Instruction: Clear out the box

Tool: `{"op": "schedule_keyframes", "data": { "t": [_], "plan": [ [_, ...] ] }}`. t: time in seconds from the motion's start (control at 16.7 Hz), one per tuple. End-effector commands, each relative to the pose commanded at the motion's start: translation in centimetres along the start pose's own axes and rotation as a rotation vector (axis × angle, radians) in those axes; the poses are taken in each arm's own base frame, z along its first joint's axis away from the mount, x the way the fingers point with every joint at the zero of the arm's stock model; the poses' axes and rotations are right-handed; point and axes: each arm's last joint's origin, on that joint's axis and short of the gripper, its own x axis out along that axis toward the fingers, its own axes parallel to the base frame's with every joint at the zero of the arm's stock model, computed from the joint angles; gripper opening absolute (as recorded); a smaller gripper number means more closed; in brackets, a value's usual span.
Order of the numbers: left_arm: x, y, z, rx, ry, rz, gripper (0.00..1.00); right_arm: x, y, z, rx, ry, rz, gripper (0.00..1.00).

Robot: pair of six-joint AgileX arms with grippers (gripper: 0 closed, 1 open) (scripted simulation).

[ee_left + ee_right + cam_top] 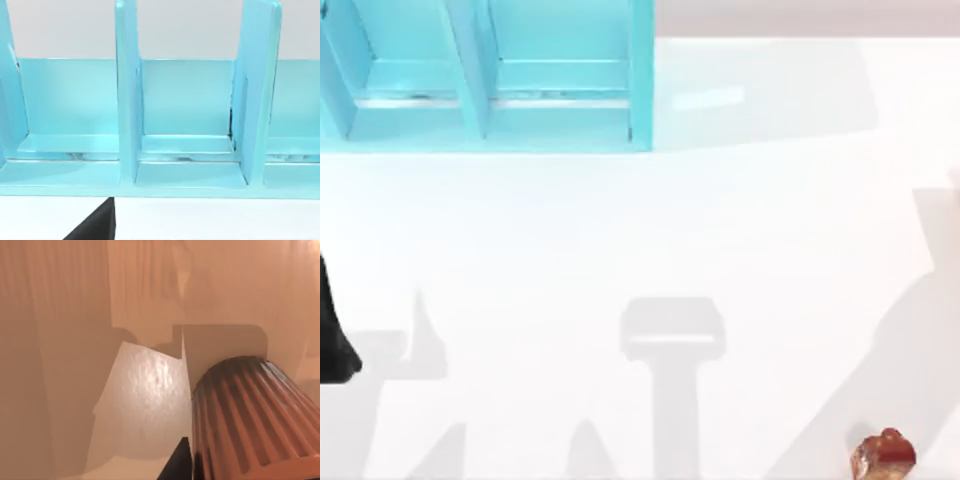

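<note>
A turquoise box (560,120) with upright dividers stands at the table's back left. The left wrist view looks into its open compartments (187,145), and they hold nothing that I can see. A black part of my left gripper (95,227) shows just in front of the box. My left arm (334,345) is at the table's left edge. A small red-brown object (885,455) lies at the front right corner. In the right wrist view a brown ribbed object (250,420) is very close to the camera, above the tan-looking tabletop, beside a black part of my right gripper (176,465).
The white table (650,230) spreads wide between the box and the front right corner, crossed by grey arm shadows. The box's right wall (642,75) ends near the table's middle. A flat (65,350), tan-looking surface crossed by shadows lies open before the right wrist camera.
</note>
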Motion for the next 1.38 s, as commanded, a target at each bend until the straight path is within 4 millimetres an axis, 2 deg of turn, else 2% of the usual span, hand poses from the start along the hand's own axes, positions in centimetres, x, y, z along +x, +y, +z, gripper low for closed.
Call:
{"op": "schedule_keyframes", "data": {
  "t": [0.24, 0.48, 0.96, 1.38],
  "plan": [
    [0.0, 0.0, 0.0, 0.000, 0.000, 0.000, 1.00, 0.0, 0.1, 0.1, 0.000, 0.001, 0.001, 0.00],
    [0.0, 0.0, 0.0, 0.000, 0.000, 0.000, 1.00, -0.8, 2.0, 1.8, -0.031, -0.015, -0.005, 0.00],
    [0.0, 0.0, 0.0, 0.000, 0.000, 0.000, 1.00, -4.0, 5.4, 3.8, -0.069, -0.014, -0.014, 0.00],
    [0.0, 0.0, 0.0, 0.000, 0.000, 0.000, 1.00, -7.4, 5.7, 3.5, -0.061, -0.002, -0.022, 0.00]
  ]
}}
